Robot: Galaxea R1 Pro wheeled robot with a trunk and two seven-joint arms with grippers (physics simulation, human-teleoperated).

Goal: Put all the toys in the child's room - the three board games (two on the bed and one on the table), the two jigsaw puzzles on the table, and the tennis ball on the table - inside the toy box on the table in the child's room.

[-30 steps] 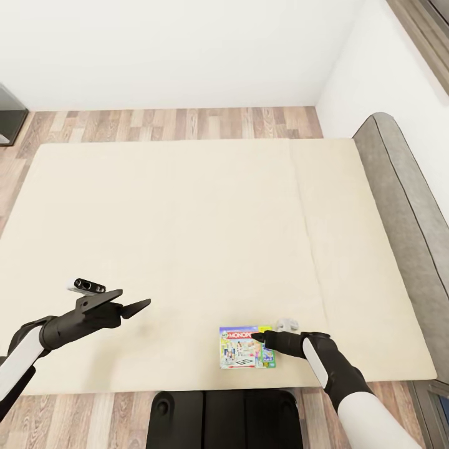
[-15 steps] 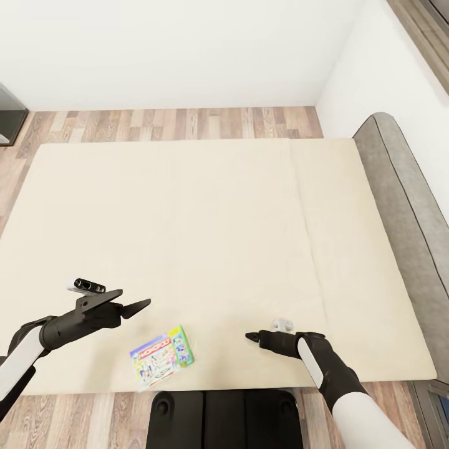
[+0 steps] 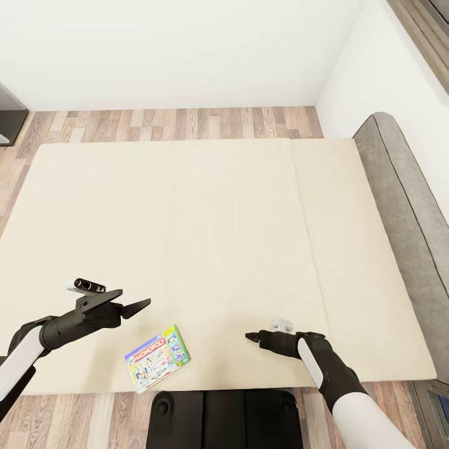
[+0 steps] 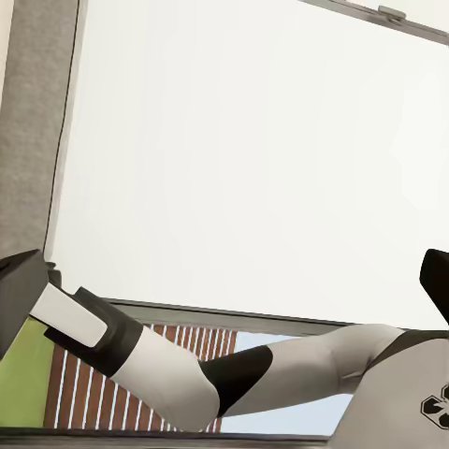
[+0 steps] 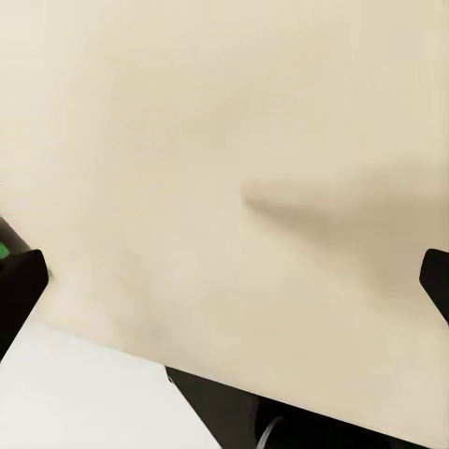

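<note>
1. One board game shows in the head view: the Monopoly box (image 3: 157,358), lying flat and slightly turned at the lower left of centre, near the bed's front edge.
2. Two tools show. The left tool (image 3: 128,302) sits at the lower left, its two fingers spread, holding nothing, just up and left of the box and apart from it.
3. The right tool (image 3: 251,337) is at the lower right of centre, pointing left toward the box and well apart from it; the wrist view shows its fingertips at opposite frame edges (spread wide, nothing between them).
4. One bed (image 3: 206,237): a wide cream mattress with a single seam line running down its right part.
5. The room: wood-plank floor (image 3: 187,123) beyond the bed, white walls, a grey padded headboard (image 3: 405,206) at the right edge.
</note>
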